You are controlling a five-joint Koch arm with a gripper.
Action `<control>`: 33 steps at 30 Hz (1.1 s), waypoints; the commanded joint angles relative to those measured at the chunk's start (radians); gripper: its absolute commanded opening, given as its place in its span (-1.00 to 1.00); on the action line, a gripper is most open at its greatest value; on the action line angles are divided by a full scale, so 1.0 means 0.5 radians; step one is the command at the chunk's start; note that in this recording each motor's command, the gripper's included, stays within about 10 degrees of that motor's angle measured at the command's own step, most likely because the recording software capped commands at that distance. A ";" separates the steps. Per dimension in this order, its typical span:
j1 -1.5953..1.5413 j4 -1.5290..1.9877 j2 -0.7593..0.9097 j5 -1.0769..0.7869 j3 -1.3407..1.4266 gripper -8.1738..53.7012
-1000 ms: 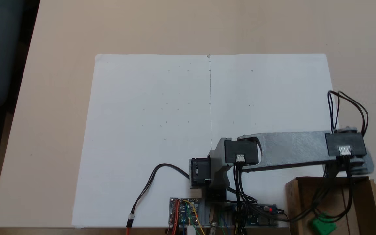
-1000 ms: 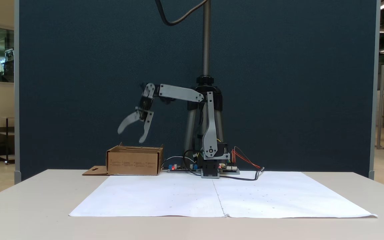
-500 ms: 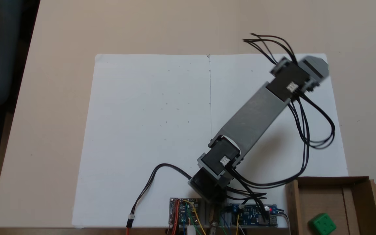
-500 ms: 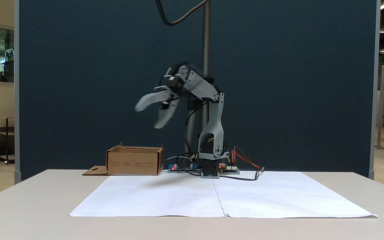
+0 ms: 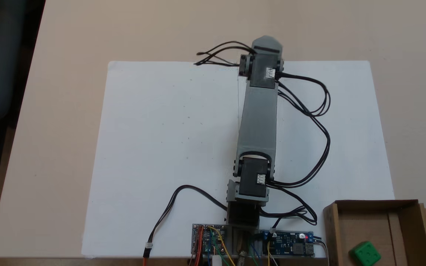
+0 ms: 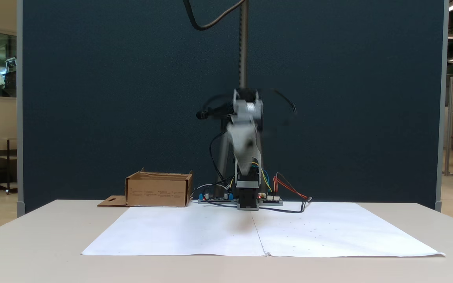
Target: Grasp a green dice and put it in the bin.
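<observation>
The green dice (image 5: 364, 253) lies inside the bin (image 5: 372, 203), a low brown cardboard box at the bottom right of a fixed view; its flap with the hang-hole sticks out to the right. In the other fixed view the bin (image 6: 158, 191) stands left of the arm's base and its walls hide the dice. The arm stretches straight along the paper's centre seam, far from the bin. My gripper (image 6: 245, 157) hangs high over the paper, pointing mostly down, tilted a little toward that camera, and is blurred. Its jaws cannot be told apart, and nothing shows between them.
White paper sheets (image 5: 168, 147) cover the middle of the beige table (image 5: 68, 44). Circuit boards (image 5: 287, 248) and loose wires sit at the arm's base, with a black cable (image 5: 172, 207) looping left. A dark blue partition (image 6: 92, 98) and a stand pole (image 6: 243, 43) rise behind.
The arm has swung from above the bin across the paper to the centre seam. The dice has stayed in the bin. The jaws stood open before and are now a blur.
</observation>
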 commanded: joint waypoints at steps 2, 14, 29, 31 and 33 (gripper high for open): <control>-0.040 -0.413 0.212 -0.123 0.233 0.67; -0.110 -1.389 0.583 -0.126 1.470 0.68; -0.153 -2.432 1.126 -0.129 2.491 0.66; -0.153 -2.586 1.203 -0.129 2.608 0.66; -0.153 -2.727 1.295 -0.129 2.721 0.66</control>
